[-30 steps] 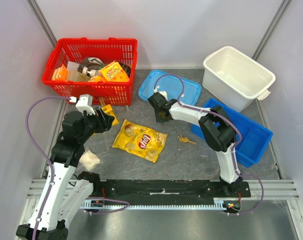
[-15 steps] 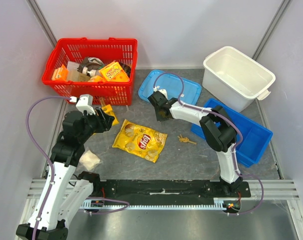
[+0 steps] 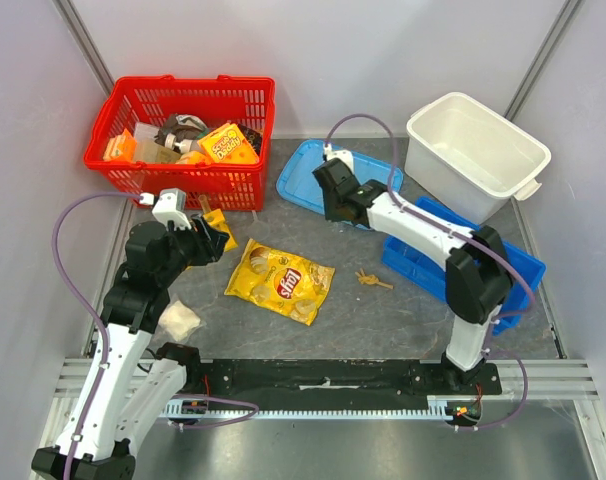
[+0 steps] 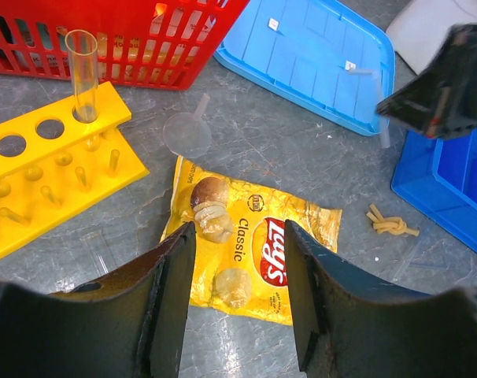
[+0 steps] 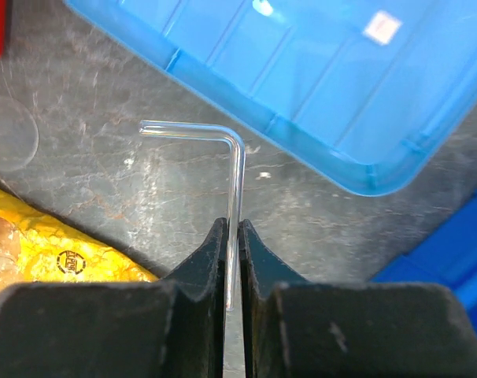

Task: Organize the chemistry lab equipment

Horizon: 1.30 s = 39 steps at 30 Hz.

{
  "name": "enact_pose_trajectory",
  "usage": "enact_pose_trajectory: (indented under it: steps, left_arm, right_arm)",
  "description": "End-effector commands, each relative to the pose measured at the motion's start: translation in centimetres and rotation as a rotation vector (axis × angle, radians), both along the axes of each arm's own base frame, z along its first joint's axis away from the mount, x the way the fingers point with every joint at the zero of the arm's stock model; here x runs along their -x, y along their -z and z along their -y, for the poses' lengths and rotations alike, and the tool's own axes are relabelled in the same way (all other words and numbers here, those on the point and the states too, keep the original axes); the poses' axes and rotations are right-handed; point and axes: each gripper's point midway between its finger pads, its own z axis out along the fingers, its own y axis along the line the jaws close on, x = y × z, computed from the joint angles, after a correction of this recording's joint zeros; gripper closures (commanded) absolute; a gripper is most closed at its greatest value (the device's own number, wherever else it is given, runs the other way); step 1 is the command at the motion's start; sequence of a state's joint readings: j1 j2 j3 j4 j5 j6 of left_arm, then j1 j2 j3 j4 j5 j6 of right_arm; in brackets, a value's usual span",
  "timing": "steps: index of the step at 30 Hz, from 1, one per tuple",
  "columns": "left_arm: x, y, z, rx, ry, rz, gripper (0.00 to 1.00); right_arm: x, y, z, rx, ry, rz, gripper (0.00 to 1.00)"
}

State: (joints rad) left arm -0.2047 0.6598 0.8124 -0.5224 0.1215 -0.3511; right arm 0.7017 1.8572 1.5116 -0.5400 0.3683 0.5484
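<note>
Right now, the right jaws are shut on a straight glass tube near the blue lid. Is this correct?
Not quite. The tube is bent, not straight: it turns at a right angle beyond the jaws, as the right wrist view shows. The right jaws are indeed shut on it, near the blue lid.

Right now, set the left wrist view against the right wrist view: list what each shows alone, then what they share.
Left wrist only: the yellow rack with one test tube standing in it, the red basket, the tan knot, and the open left hand. Right wrist only: a close view of the right-angle bend of the glass tube, which is pinched in the right hand. Both: the bent glass tube, the blue lid, the Lay's bag and the grey table.
</note>
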Motion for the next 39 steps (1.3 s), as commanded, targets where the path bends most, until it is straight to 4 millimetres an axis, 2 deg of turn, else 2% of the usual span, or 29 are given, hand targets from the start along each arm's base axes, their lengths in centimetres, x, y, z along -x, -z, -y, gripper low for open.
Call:
enact_pose_trajectory:
  steps: [1,4,7,12,15,19,24,39]
  left_arm:
    - [-0.1,-1.3,0.1,0.026,-0.011,0.037,0.45]
    - [0.1,-1.5,0.2,0.028,-0.006,0.046,0.45]
    - [0.2,-1.5,0.5,0.031,0.005,0.047,0.45]
    - [0.5,-1.6,1.2,0.032,0.036,0.05,0.46]
    - [0.7,-1.7,1.5,0.032,0.05,0.053,0.46]
    - [0.8,-1.7,1.6,0.032,0.052,0.059,0.46]
    - [0.8,-1.8,1.3,0.029,0.04,0.063,0.46]
    - [0.7,-1.5,1.3,0.025,0.038,0.056,0.46]
  right_arm:
    - [0.3,-5.2,4.8,0.008,0.099,0.071,0.88]
    - [1.4,-6.3,8.8,0.039,0.173,0.072,0.88]
    - [2.7,-6.3,13.6,0.053,0.26,0.05,0.87]
    - [6.4,-5.1,22.1,0.092,0.447,0.026,0.88]
    - [7.7,-3.9,25.0,0.104,0.522,0.014,0.87]
    - [7.9,-2.2,27.2,0.109,0.581,-0.015,0.87]
    - [7.1,-0.6,28.5,0.088,0.629,-0.027,0.86]
    - [6.9,6.4,28.8,0.081,0.671,-0.117,0.84]
